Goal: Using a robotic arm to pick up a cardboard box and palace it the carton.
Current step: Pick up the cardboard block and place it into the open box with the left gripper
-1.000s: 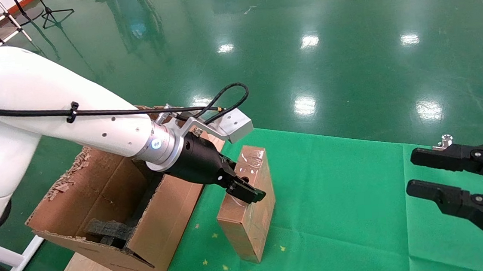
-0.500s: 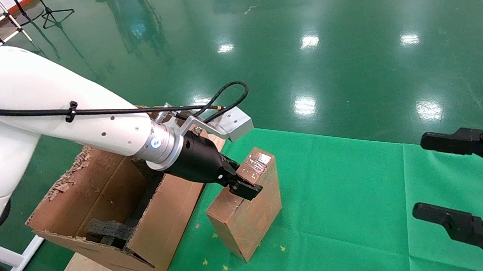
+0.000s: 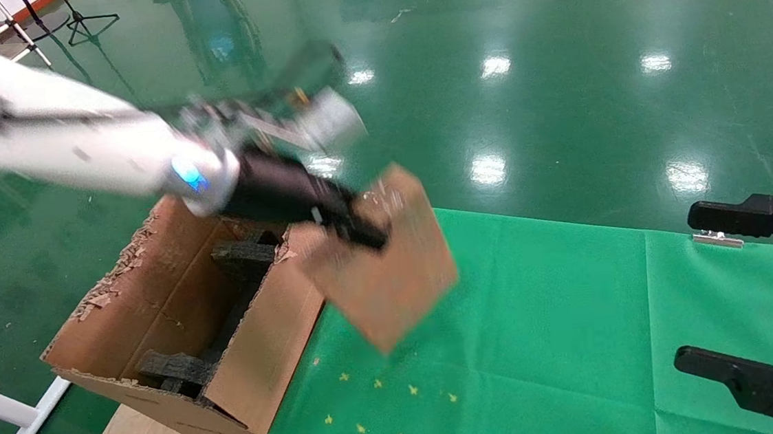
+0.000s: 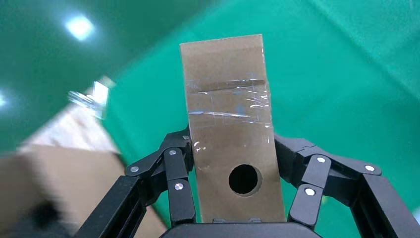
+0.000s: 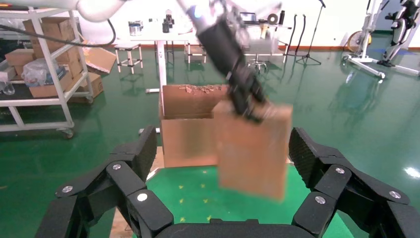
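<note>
In the head view, the white robotic arm (image 3: 64,156) with its blue light ring is seen reaching in from the left. Its black left gripper (image 3: 360,233) is clamped on the small narrow brown cardboard box (image 3: 384,272), which is held tilted in the air, clear of the green cloth (image 3: 562,341). The box hangs just beside the near right wall of the large brown corrugated carton (image 3: 160,317), above the cloth and not inside the carton. Dark grey foam pieces (image 3: 177,368) are seen lying inside the carton, whose flaps are ragged. Small yellow specks (image 3: 381,410) are scattered on the cloth below the box. The black right gripper (image 3: 751,292) is seen at the right edge, over the cloth and well apart from the box, with its fingers spread wide.

In the left wrist view, the box (image 4: 230,144) is seen gripped between the two jointed fingers (image 4: 176,186), one pressed on each broad side. A round hole (image 4: 244,179) and strips of shiny clear tape (image 4: 228,99) are shown on the facing side.

In the right wrist view, the right gripper's fingers (image 5: 133,193) are seen parted with nothing between them. Farther off, the box (image 5: 252,148) is held aloft in front of the carton (image 5: 190,124).
</note>
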`<control>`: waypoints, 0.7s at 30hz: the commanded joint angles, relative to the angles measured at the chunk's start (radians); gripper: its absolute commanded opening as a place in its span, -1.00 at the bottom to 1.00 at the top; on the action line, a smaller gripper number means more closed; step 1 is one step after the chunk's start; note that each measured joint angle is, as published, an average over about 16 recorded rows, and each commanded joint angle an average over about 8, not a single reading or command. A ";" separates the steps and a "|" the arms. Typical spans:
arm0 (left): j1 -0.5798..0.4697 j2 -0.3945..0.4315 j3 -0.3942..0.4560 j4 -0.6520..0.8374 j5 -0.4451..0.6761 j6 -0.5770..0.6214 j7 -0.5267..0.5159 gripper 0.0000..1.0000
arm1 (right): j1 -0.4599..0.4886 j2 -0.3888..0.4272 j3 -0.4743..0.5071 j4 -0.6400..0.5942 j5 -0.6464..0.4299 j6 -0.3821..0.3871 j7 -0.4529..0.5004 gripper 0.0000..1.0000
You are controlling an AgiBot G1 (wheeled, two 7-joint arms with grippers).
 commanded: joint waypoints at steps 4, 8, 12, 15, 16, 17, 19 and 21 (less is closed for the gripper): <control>-0.094 -0.055 -0.066 0.087 -0.032 -0.026 0.079 -1.00 | 0.000 0.000 0.000 0.000 0.000 0.000 0.000 1.00; -0.180 -0.102 -0.099 0.174 -0.029 -0.024 0.174 -1.00 | 0.000 0.000 0.000 0.000 0.000 0.000 0.000 1.00; -0.248 -0.145 -0.104 0.259 0.002 -0.006 0.276 -1.00 | 0.000 0.000 0.000 0.000 0.000 0.000 0.000 1.00; -0.288 -0.175 -0.094 0.322 0.041 0.011 0.348 -1.00 | 0.000 0.000 0.000 0.000 0.000 0.000 0.000 1.00; -0.297 -0.183 -0.089 0.343 0.057 0.015 0.371 -1.00 | 0.000 0.000 0.000 0.000 0.000 0.000 0.000 1.00; -0.304 -0.191 -0.082 0.365 0.073 0.018 0.392 -1.00 | 0.000 0.000 0.000 0.000 0.000 0.000 0.000 1.00; -0.308 -0.202 -0.068 0.412 0.104 0.018 0.428 -1.00 | 0.000 0.000 0.000 0.000 0.000 0.000 0.000 1.00; -0.301 -0.206 -0.053 0.467 0.131 0.012 0.458 -1.00 | 0.000 0.000 0.000 0.000 0.000 0.000 0.000 1.00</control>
